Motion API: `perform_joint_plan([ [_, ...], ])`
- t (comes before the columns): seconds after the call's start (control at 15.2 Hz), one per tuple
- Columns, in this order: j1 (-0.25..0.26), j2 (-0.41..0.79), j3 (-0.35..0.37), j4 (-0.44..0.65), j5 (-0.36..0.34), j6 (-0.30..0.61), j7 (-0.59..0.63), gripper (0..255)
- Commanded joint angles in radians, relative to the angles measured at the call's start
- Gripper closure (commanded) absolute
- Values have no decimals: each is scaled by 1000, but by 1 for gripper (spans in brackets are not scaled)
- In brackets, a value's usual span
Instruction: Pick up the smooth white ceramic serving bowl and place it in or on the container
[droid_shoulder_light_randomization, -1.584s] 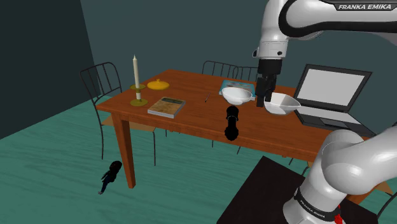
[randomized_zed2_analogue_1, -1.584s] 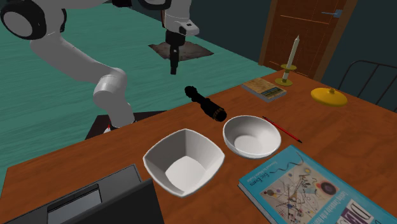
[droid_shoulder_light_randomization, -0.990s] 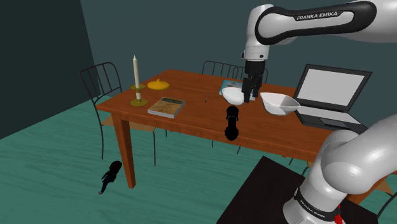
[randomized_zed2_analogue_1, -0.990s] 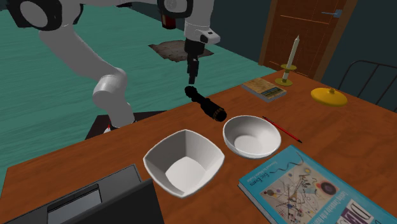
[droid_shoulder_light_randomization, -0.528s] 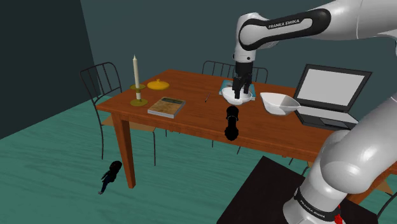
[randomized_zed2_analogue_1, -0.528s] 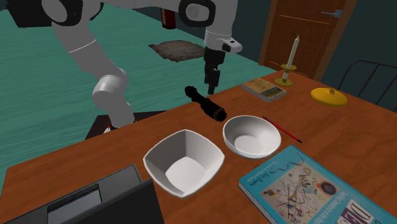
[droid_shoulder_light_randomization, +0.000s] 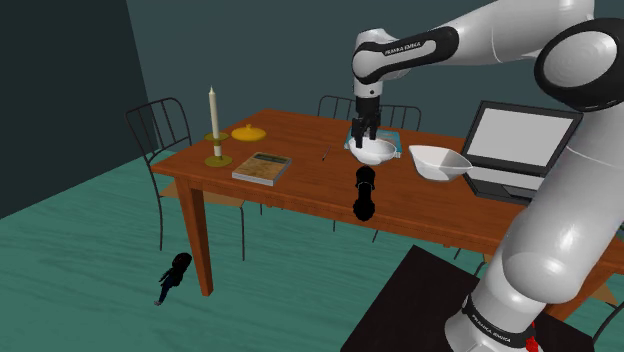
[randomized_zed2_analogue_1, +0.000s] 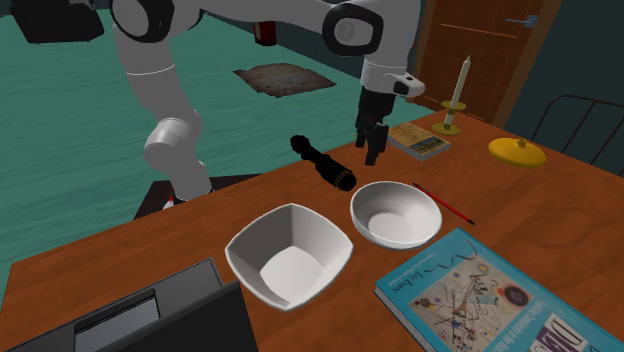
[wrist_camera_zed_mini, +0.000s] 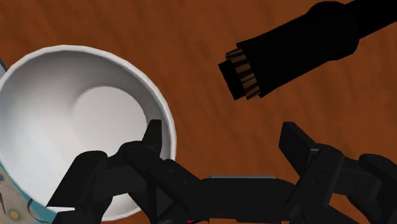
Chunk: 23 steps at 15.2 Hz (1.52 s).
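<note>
The round white bowl (droid_shoulder_light_randomization: 372, 152) (randomized_zed2_analogue_1: 396, 213) (wrist_camera_zed_mini: 70, 121) sits on the wooden table (droid_shoulder_light_randomization: 305, 172), its far side next to a blue book (randomized_zed2_analogue_1: 480, 300). Beside it is a squarish white bowl (droid_shoulder_light_randomization: 440, 162) (randomized_zed2_analogue_1: 290, 252), towards the laptop. My gripper (droid_shoulder_light_randomization: 361, 135) (randomized_zed2_analogue_1: 374, 146) (wrist_camera_zed_mini: 224, 143) hangs open a little above the round bowl's rim. In the wrist view one finger (wrist_camera_zed_mini: 153, 137) lies over the rim's inner side, and the other finger (wrist_camera_zed_mini: 296, 143) is over bare table. Nothing is held.
A black flashlight (droid_shoulder_light_randomization: 365, 193) (randomized_zed2_analogue_1: 323, 163) (wrist_camera_zed_mini: 305, 51) lies close by the gripper at the table's edge. A red pencil (randomized_zed2_analogue_1: 442, 203), a small book (droid_shoulder_light_randomization: 263, 167) (randomized_zed2_analogue_1: 416, 140), a candle (droid_shoulder_light_randomization: 214, 125) (randomized_zed2_analogue_1: 458, 95) and a yellow lid (droid_shoulder_light_randomization: 248, 133) (randomized_zed2_analogue_1: 517, 152) lie beyond. A laptop (droid_shoulder_light_randomization: 515, 145) stands beside the square bowl.
The arm swung from the square bowl's side, past the flashlight, to the round bowl and came lower over its rim. Bowls and flashlight have not moved.
</note>
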Motion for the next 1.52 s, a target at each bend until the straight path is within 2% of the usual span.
perform_joint_plan([
  [0.0, -10, 79, -11, 78, 2, 10, -19, 0],
  [0.2, -26, 183, -23, 192, 7, 12, -45, 0],
  [0.73, -34, 189, -27, 99, 6, 112, -43, 0],
  [1.19, -34, 189, -27, 99, 6, 112, -43, 0],
  [1.25, -34, 189, -27, 99, 6, 112, -43, 255],
  [1.45, -34, 189, -27, 99, 6, 112, -43, 255],
])
